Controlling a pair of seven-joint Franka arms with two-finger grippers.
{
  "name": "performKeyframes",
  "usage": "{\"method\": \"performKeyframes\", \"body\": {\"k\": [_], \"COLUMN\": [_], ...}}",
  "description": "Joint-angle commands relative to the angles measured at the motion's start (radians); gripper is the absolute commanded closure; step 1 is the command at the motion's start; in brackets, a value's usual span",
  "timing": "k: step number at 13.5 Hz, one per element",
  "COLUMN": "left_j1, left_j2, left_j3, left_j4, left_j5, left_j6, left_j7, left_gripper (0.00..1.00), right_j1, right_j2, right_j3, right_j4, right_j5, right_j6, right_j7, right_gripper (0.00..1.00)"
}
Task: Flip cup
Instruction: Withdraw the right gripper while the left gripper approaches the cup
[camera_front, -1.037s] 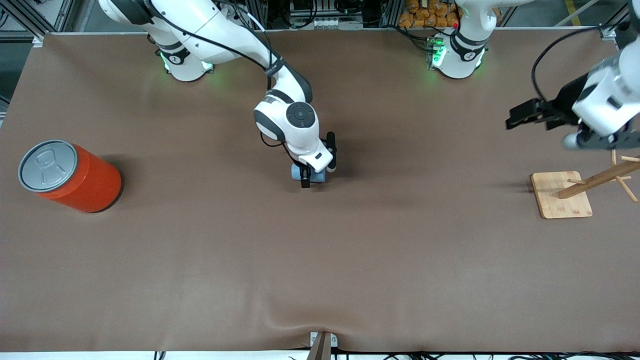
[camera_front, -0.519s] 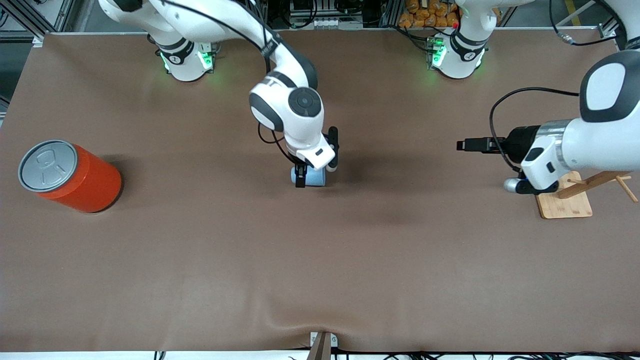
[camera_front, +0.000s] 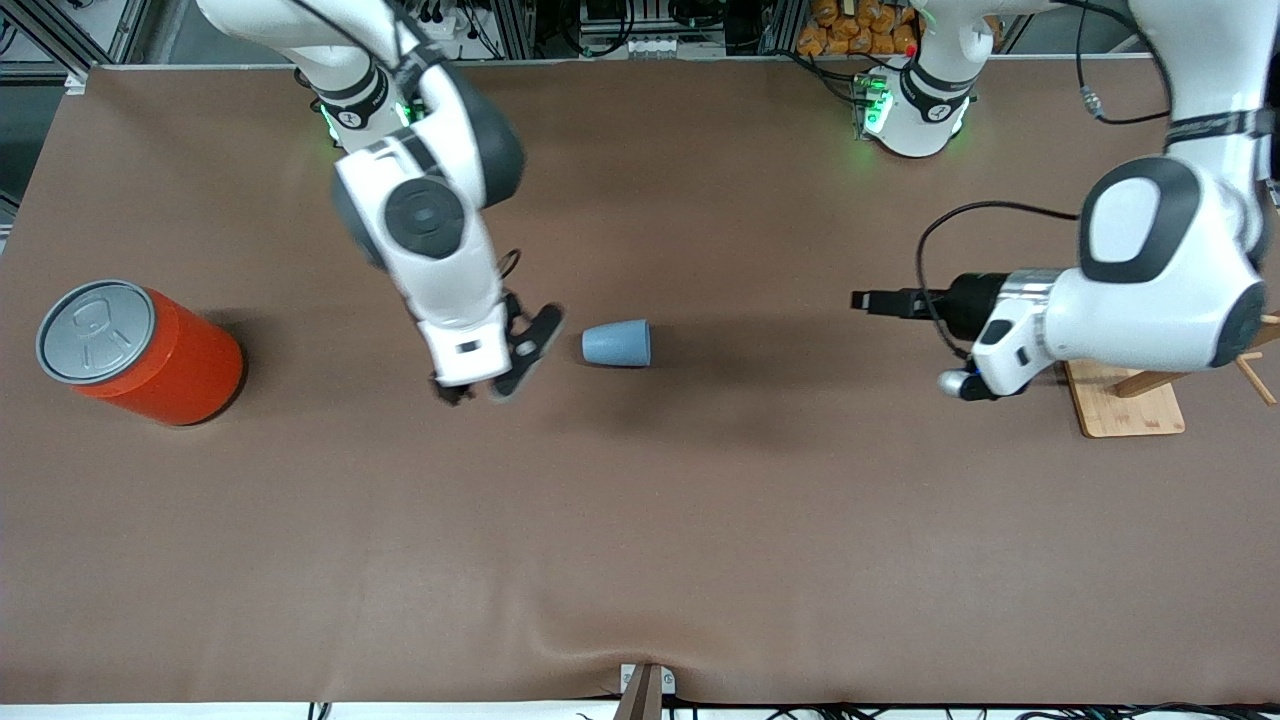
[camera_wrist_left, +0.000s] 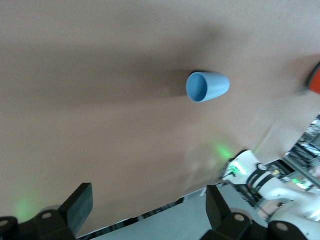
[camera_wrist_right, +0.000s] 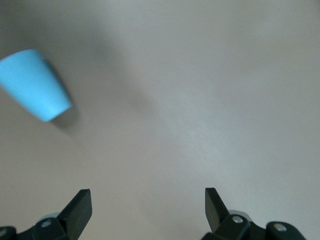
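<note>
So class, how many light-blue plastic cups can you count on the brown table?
1. The small light-blue tapered plastic cup lies on its side mid-table, between the open right gripper and open left gripper. None looks hidden.

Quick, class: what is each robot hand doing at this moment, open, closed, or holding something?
Left hand: open, holding nothing, over the table toward the left arm's end.
Right hand: open, holding nothing, over the table beside the cup, which lies on its side.
</note>
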Motion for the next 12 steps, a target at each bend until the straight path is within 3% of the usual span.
{"method": "performKeyframes", "body": {"k": [1,5,8,10,12], "left_j1": [-0.027,-0.088,-0.137,-0.143,-0.159], "left_j2": [0.026,0.115,0.153,0.199,0.248], "left_j3": [0.0,0.001,0.0,-0.002,-0.002], "left_j4": [-0.039,-0.047,-0.065,-0.071,-0.079], "left_j5": [-0.108,-0.173,-0.205,-0.248,-0.303], "left_j6": [0.037,0.089,0.161,0.207,0.247], "left_j7": [-0.014,0.0,0.047,0.118,0.21], "left_gripper": [0.0,0.0,0.0,0.0,0.0], "right_j1": [-0.116,-0.335,-0.421,-0.389,-0.36], "right_j2": [-0.034,-0.1,-0.177,-0.232,-0.275], "right_j3": [0.017,0.019,0.013,-0.096,-0.194], "right_j4": [0.027,0.027,0.024,0.01,-0.003], "right_j5": [0.012,0.013,0.013,0.019,0.108], "right_j6": [-0.047,-0.047,-0.108,-0.128,-0.165], "right_j7": [0.119,0.248,0.317,0.331,0.331], "right_gripper": [0.0,0.0,0.0,0.0,0.0]}}
